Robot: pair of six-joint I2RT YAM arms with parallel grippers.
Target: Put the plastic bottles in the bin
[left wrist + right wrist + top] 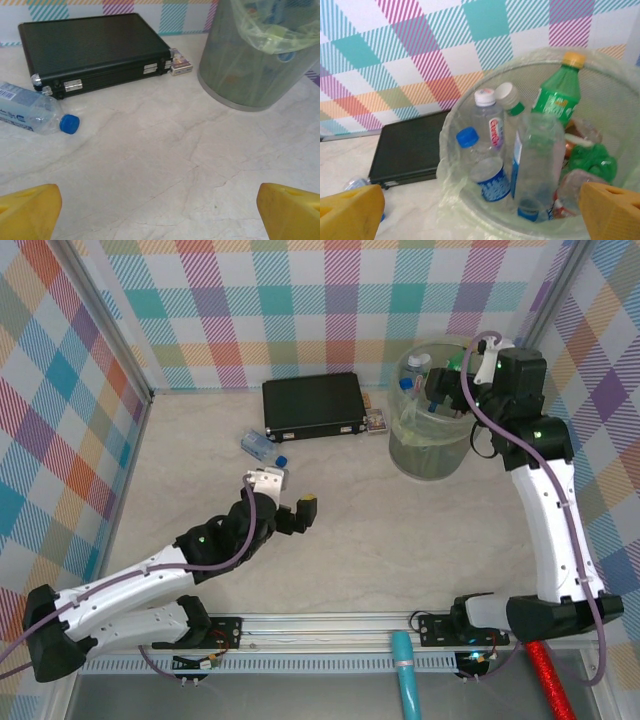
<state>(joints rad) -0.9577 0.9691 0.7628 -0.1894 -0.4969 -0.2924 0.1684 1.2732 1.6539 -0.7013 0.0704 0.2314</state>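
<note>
Left arm lies low, reaching from its base toward the middle of the desk point(400, 560). Left fingers point(30, 210) are spread wide, released, grasping nothing. One clear plastic bottle with blue cap point(262, 447) lies on its side at their 11 o'clock, near the flat black case point(312, 405). Right arm is raised, elbow bent. Right fingers point(612, 212) are released above the pale-green bag-lined bin point(430, 455) at the desk's 1 o'clock. Several plastic bottles point(555, 97) are inside it.
</note>
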